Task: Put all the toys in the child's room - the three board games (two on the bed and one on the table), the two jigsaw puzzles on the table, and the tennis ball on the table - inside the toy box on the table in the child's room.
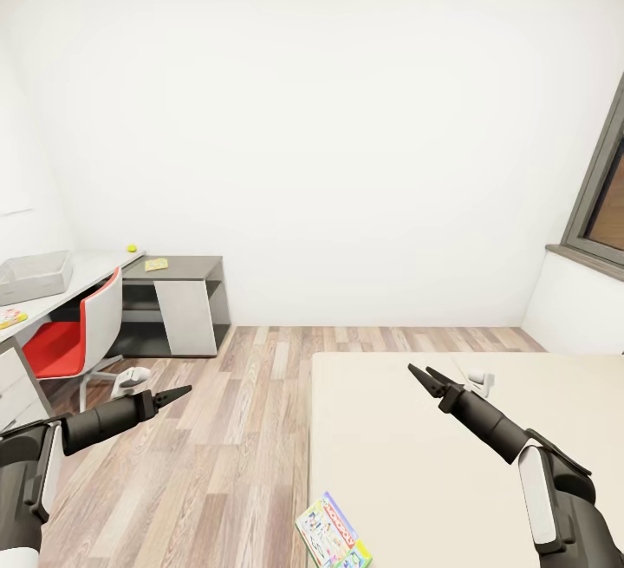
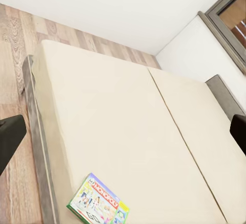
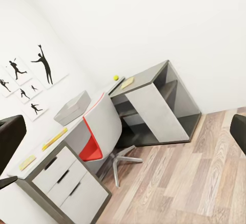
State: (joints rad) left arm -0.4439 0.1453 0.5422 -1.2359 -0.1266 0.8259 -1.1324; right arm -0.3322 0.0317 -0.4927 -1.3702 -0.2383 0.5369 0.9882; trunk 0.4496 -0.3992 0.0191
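Observation:
A white-and-green board game [image 1: 334,542] lies flat near the foot edge of the bed [image 1: 407,464]; the left wrist view also shows this board game [image 2: 98,203]. At the left stands the table [image 1: 95,269] with the grey toy box [image 1: 35,276], the tennis ball [image 1: 132,248] and a small yellow flat box [image 1: 156,264] on its lower dark section. Another flat colourful item [image 1: 10,318] lies near the table's front end. My left gripper [image 1: 185,392] hangs open over the floor. Open and empty, my right gripper [image 1: 421,373] is above the bed.
A red-and-white swivel chair [image 1: 78,334] stands at the table over the wood floor [image 1: 234,429]. A small white part of my right wrist shows above the bed. A window [image 1: 607,204] is in the right wall. The table has white drawers [image 3: 66,178].

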